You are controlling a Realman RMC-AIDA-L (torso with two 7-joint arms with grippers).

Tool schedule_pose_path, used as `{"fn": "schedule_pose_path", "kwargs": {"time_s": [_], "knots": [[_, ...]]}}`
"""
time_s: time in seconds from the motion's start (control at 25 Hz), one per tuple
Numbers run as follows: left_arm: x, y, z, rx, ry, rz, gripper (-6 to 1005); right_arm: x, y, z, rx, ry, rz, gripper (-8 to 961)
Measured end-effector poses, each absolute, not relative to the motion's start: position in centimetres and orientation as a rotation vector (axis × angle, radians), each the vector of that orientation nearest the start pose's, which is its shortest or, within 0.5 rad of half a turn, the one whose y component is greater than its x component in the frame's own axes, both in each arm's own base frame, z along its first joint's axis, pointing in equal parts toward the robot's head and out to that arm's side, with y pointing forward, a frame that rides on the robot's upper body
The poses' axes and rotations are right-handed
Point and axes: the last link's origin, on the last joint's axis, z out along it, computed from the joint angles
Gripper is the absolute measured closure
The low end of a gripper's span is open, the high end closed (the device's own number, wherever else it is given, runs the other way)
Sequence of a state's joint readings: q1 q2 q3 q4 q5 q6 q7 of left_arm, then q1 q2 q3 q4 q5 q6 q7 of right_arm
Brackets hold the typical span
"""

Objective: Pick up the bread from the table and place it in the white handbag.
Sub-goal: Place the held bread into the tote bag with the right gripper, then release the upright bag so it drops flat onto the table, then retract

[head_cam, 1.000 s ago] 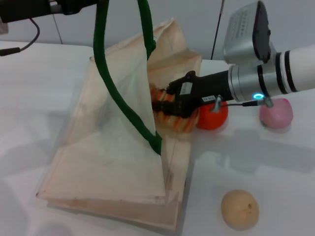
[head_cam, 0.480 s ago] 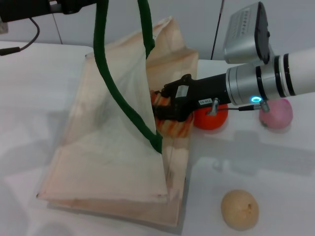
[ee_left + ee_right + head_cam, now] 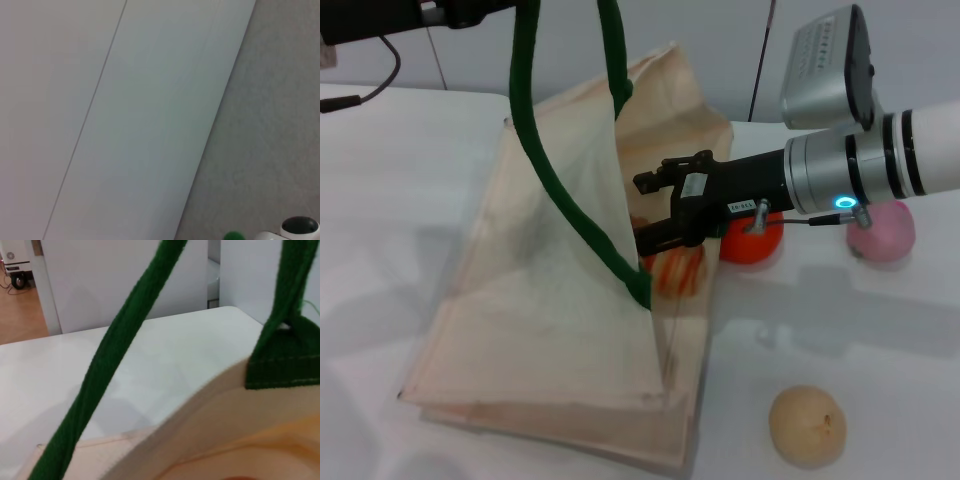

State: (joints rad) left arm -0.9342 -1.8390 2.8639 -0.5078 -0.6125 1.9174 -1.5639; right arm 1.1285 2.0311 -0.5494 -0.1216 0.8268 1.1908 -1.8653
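Looking down, I see the white handbag (image 3: 550, 330) spread across the table (image 3: 380, 200), its green handle (image 3: 560, 200) pulled upward at the far left. My right gripper (image 3: 648, 209) sits at the bag's mouth, fingers spread and empty. I see the bread (image 3: 672, 268) lying inside, just below them.

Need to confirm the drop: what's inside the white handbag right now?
Inside the white handbag, the bread shows as orange stripes just below the open right gripper at the mouth. The fabric covers the rest of the interior.
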Motion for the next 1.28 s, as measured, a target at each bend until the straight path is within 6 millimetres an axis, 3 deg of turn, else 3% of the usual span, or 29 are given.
{"fn": "schedule_pose_path", "kwargs": {"time_s": [0.28,0.44,0.92,1.28], "knots": [[-19.5,39.8,12.5,-2.595,-0.666,-1.185,870,14.5,41.1,-8.3,-2.958,0.319,0.380,59],[-19.8,39.7,12.5,-2.585,-0.676,-1.179,869,16.9,41.7,-7.6,-2.866,0.398,0.344,60],[-20.9,39.6,12.4,-2.550,-0.715,-1.152,868,24.5,41.9,-0.8,-2.451,0.661,0.575,62],[-21.2,39.9,12.2,-2.520,-0.745,-1.138,868,27.3,41.1,2.4,-2.189,0.705,0.750,62]]}}
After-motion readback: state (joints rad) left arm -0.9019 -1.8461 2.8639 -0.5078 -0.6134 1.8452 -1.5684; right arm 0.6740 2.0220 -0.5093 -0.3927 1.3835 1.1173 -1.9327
